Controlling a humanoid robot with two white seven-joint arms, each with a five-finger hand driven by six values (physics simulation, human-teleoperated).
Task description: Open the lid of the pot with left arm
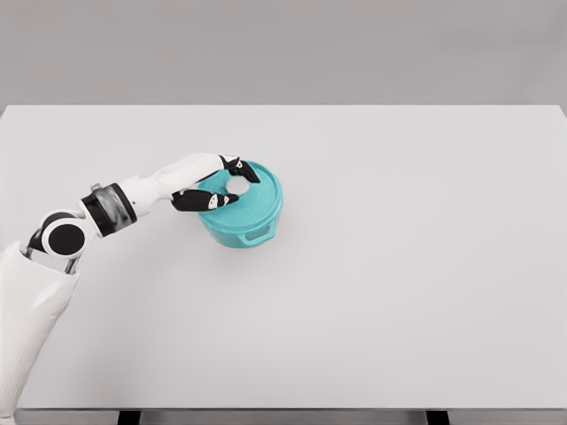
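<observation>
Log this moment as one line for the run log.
left hand: over teal pot, fingers around white lid knob | lid: still on | right arm: not in view | white table

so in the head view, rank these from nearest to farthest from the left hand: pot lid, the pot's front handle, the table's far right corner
1. pot lid: directly under the left hand, whose fingers curl around the knob area.
2. pot's front handle: low on the pot's near side, just right of the hand.
3. table's far right corner: across the white table, upper right.
</observation>
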